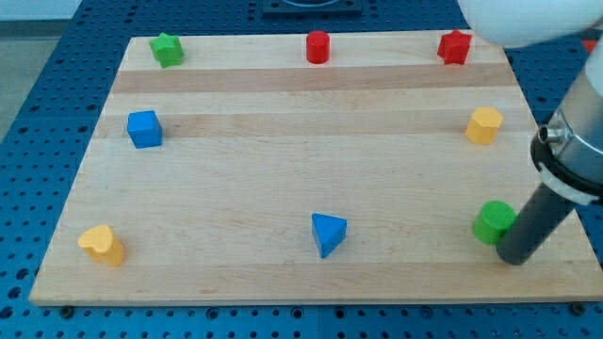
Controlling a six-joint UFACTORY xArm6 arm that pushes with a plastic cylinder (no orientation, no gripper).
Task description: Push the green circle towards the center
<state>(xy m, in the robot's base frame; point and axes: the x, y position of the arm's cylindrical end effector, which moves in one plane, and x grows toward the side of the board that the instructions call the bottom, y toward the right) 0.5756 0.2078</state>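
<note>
The green circle [493, 221] stands on the wooden board [311, 169] near the view's bottom right. My tip [516, 259] rests on the board just right of and below the green circle, touching or almost touching its right side. The dark rod rises from there up to the view's right edge.
A green star [168, 49], a red cylinder [318, 46] and a red star [454, 46] line the view's top. A blue cube [144, 129] is at the left, a yellow hexagon [484, 124] at the right, a yellow heart [102, 245] bottom left, a blue triangle [328, 233] bottom middle.
</note>
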